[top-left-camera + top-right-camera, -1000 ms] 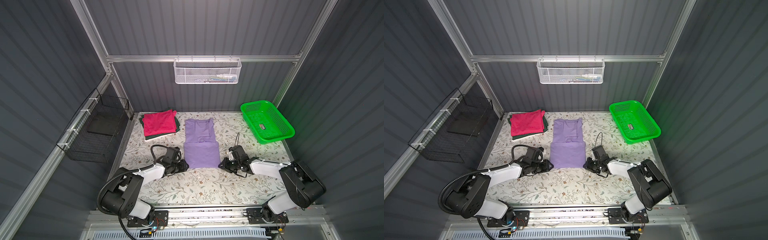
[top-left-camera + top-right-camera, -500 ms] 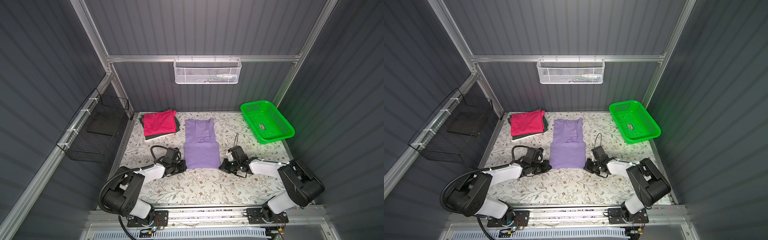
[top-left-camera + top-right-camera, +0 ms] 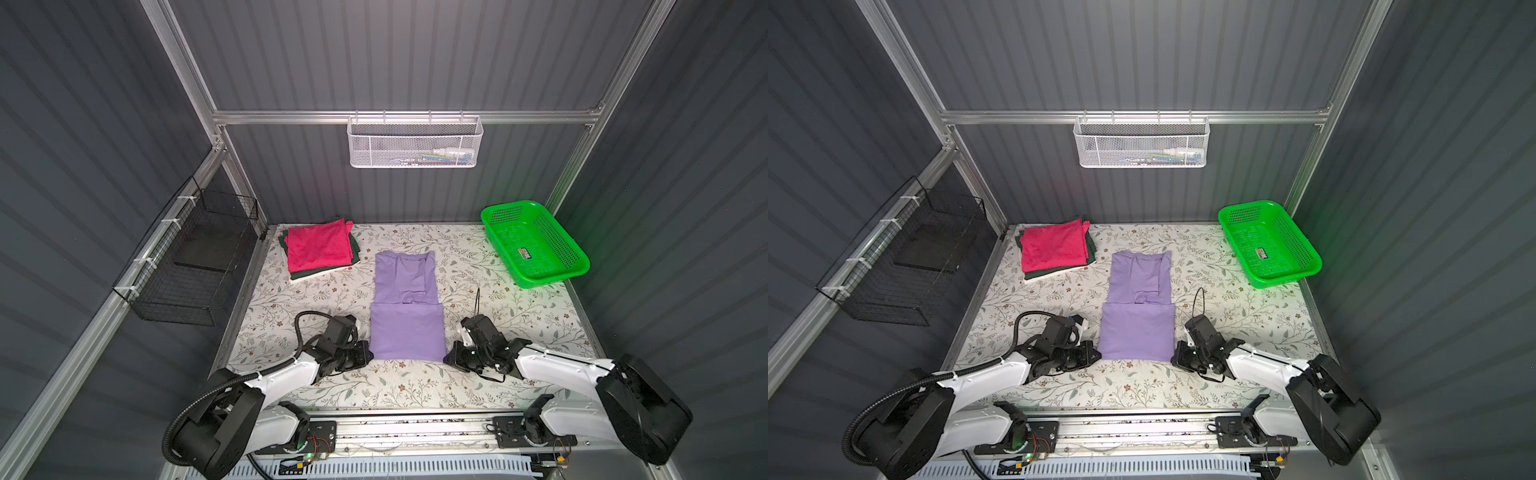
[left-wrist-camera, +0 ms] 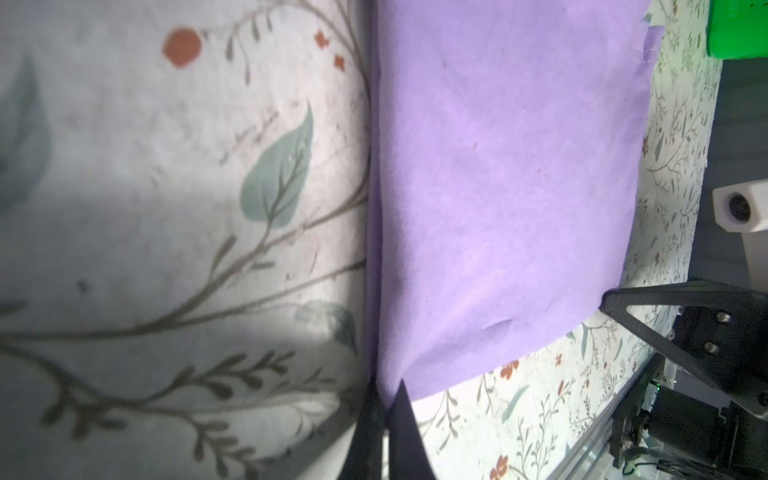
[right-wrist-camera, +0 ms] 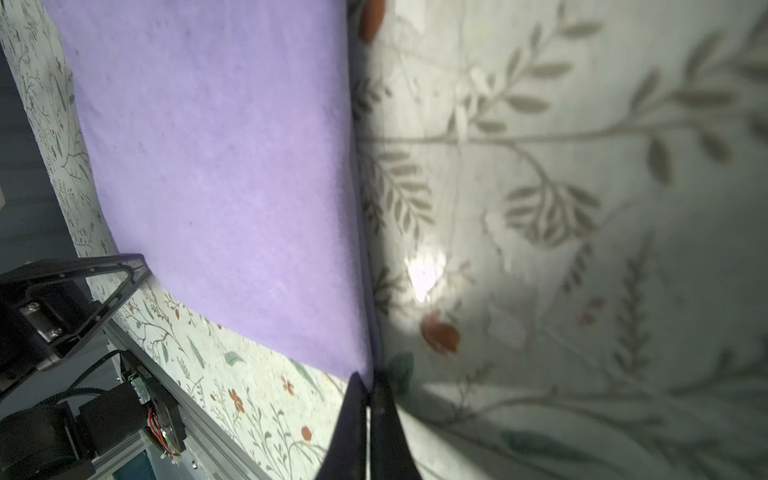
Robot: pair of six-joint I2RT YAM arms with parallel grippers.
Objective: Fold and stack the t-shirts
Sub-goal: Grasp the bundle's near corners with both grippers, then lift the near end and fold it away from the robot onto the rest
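Partly folded, smooth lavender t-shirt (image 3: 407, 316)

Dark ribbed walls (image 3: 415, 50), aluminium frame (image 3: 407, 117), floral tablecloth (image 3: 478, 257), white wire basket (image 3: 413, 145), black wire basket (image 3: 195, 266)

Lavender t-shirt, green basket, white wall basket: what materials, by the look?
Lavender t-shirt: looks like soft knit cloth, matte, faintly fuzzy; it lies folded flat with soft creases. Green basket: likely moulded plastic, slight sheen, with perforated walls and a rounded rim. White wall basket: probably painted or coated metal mesh, fine and rigid, hung on the rail.
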